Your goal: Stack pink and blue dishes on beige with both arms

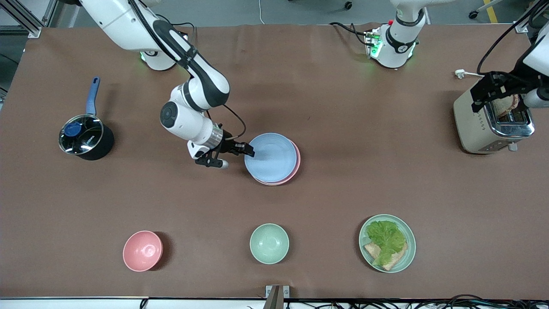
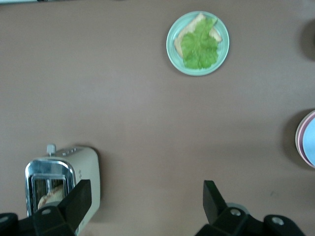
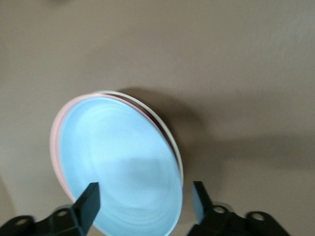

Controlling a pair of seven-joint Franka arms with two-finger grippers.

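A: How many plates do we see in the middle of the table?
B: Three in one flat stack: the blue plate [image 1: 271, 157] on top, the pink plate [image 1: 295, 165] under it, and the beige plate [image 3: 170, 138] showing only as a thin edge.
A: And our arms?
B: The right gripper [image 1: 245, 149] reaches in low beside the stack, fingers spread, holding nothing. The left gripper [image 1: 484, 92] waits over the toaster [image 1: 489, 126], fingers apart too.

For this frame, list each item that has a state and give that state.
blue plate: top of stack, right gripper at its rim
pink plate: under the blue
beige plate: at the bottom, only its rim shows
right gripper: open
left gripper: open, above toaster
toaster: holds toast
saucepan: lidded
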